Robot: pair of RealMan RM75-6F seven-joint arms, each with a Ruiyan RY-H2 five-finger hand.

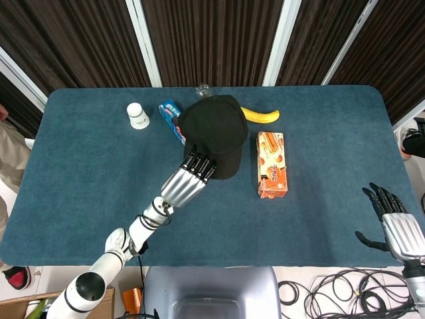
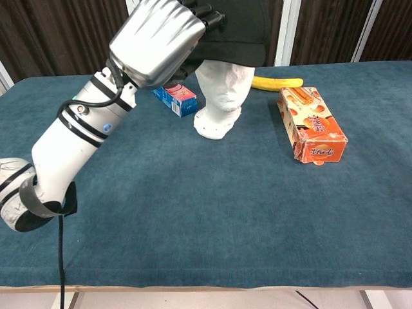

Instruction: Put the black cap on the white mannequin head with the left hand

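Observation:
The black cap (image 1: 216, 133) sits over the white mannequin head (image 2: 222, 96), covering it down to the eyes in the chest view (image 2: 239, 32). From above the head is fully hidden beneath the cap. My left hand (image 1: 188, 179) grips the cap's near edge, its fingers (image 1: 199, 165) on the brim; in the chest view the left hand (image 2: 158, 42) fills the upper left. My right hand (image 1: 397, 226) hangs off the table's near right edge, fingers apart, holding nothing.
On the blue table (image 1: 80, 179) lie a white cup (image 1: 138, 115), a blue snack box (image 1: 170, 118), a banana (image 1: 261, 116) and an orange biscuit box (image 1: 272, 164) right of the mannequin. Cables lie on the floor (image 1: 332, 296).

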